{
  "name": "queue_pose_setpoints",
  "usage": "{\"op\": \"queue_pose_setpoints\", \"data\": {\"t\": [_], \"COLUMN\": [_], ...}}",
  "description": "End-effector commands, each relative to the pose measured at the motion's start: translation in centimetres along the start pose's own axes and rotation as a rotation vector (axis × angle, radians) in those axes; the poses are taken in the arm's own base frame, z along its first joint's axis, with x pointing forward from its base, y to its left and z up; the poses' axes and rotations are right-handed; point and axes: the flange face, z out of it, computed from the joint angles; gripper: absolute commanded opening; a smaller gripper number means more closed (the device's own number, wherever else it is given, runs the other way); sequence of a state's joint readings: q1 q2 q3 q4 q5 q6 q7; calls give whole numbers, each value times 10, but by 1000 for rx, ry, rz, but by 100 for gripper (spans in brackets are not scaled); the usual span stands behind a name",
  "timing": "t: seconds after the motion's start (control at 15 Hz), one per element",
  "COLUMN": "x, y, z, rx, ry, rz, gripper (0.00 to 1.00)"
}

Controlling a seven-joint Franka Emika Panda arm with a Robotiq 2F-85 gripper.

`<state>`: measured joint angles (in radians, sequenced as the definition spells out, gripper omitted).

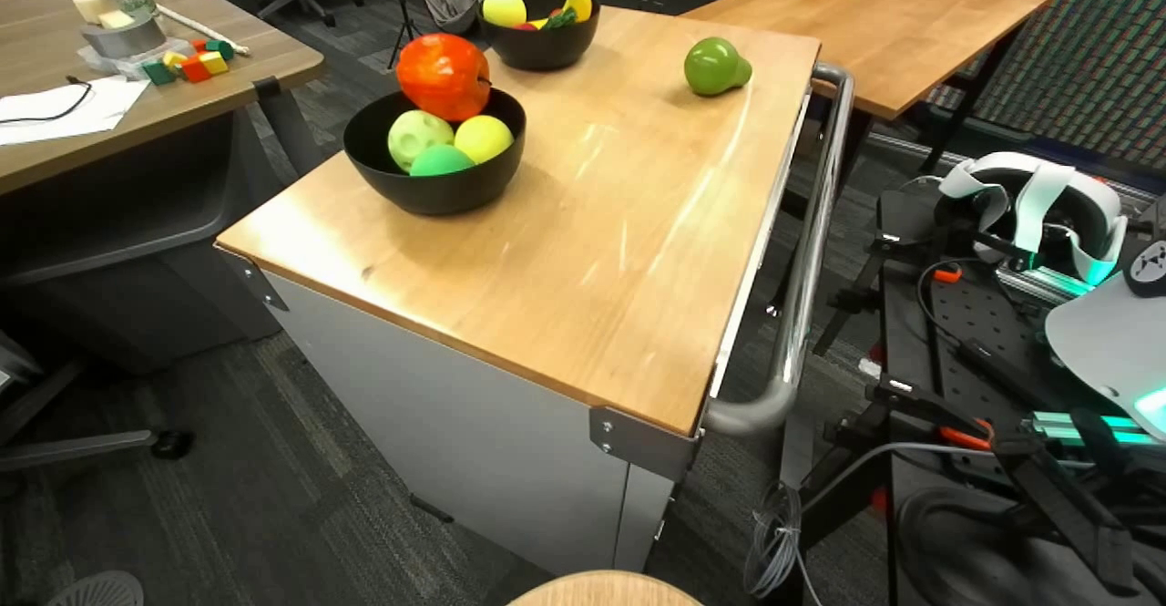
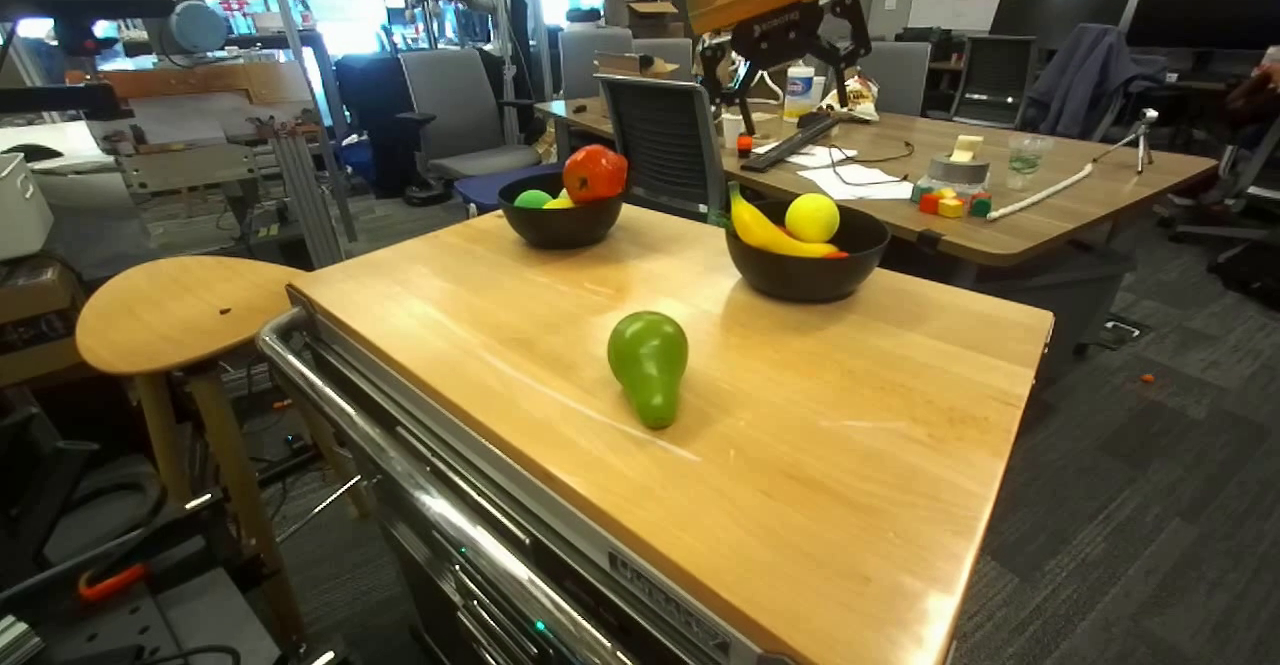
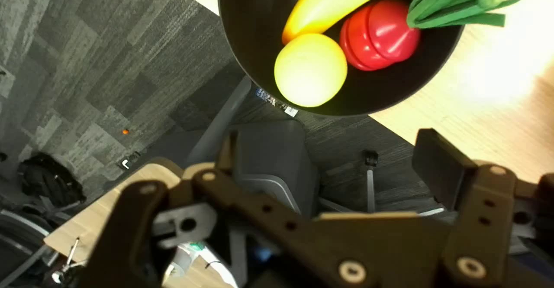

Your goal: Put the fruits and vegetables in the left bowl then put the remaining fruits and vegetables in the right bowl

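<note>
In both exterior views the left bowl [image 1: 437, 194] [image 2: 565, 232] holds a large red-orange fruit [image 1: 441, 77], a pale green ball [image 1: 419, 138], a bright green ball [image 1: 442, 160] and a yellow ball [image 1: 484, 138]. Inside the right bowl [image 2: 805, 283] [image 3: 259, 50] lie a banana [image 3: 342, 0], a pale yellow lemon-like fruit [image 3: 310, 70], a red piece [image 3: 383, 34] and green stalks [image 3: 454, 11]. A green pear [image 1: 715, 66] [image 2: 650, 360] rests on the table by itself. My gripper [image 2: 797, 113] [image 3: 331, 158] hangs high beyond the right bowl, open, nothing between its fingers.
Both bowls stand on the wooden cart top [image 2: 860, 465], which has a metal handle rail [image 1: 811, 251] along one edge. Behind is a desk [image 2: 1030, 210] with toy blocks [image 2: 950, 203]. A wooden stool [image 2: 190, 310] is beside the cart.
</note>
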<state>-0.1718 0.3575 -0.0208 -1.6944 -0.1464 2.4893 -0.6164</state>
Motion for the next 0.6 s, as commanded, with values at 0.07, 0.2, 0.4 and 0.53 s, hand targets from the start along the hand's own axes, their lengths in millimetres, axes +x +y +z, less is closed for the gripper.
{"op": "queue_pose_setpoints", "data": {"t": [0.07,0.2,0.4,0.53], "x": [-50,-77,-98,-87], "y": [-20,-25,-54,-41], "z": [-36,-45,-64,-45], "rx": [-43,-70,-118,-83], "ry": [171,264,363,352], "rz": [-61,-3,31,44], "gripper": [100,100,100,100]}}
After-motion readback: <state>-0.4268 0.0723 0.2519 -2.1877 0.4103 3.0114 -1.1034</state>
